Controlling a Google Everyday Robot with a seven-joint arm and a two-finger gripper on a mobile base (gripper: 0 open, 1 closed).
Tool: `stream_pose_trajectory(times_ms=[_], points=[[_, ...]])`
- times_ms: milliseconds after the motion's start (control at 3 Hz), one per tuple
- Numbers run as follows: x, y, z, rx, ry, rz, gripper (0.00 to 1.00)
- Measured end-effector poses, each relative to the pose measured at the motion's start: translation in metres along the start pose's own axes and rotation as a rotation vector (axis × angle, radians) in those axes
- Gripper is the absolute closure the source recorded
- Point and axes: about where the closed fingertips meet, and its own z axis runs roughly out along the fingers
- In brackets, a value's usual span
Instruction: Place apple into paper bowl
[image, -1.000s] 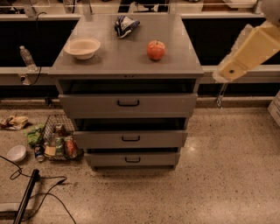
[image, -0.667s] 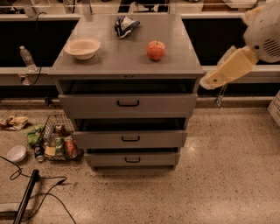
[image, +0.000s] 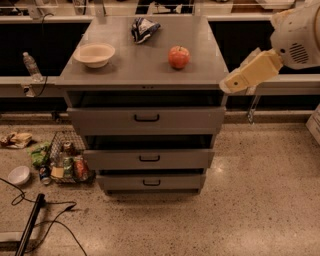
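Right of apple (image: 179, 57), gripper (image: 231, 84); bowl (image: 94, 52) empty

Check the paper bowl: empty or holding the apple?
Empty: paper bowl shows bare inside; apple sits apart on the cabinet top; gripper hangs beyond its right edge.

Lab workspace, grey drawer cabinet (image: 145, 120), floor cables (image: 61, 220), tool (image: 231, 85) at right

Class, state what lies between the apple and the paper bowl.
In the camera view, only bare grey cabinet top lies between the apple and the paper bowl; the crumpled bag sits farther back. The gripper hangs beyond its right edge.
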Motion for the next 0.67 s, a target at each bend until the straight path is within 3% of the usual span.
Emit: stream_pose_trajectory(times_ms=[333,667], points=[[-0.006,-0.003,0.003,0.005,-0.009,-0.013,0.00],[-0.033,-0.028,0.029,0.006,-0.143,0.023,0.00]])
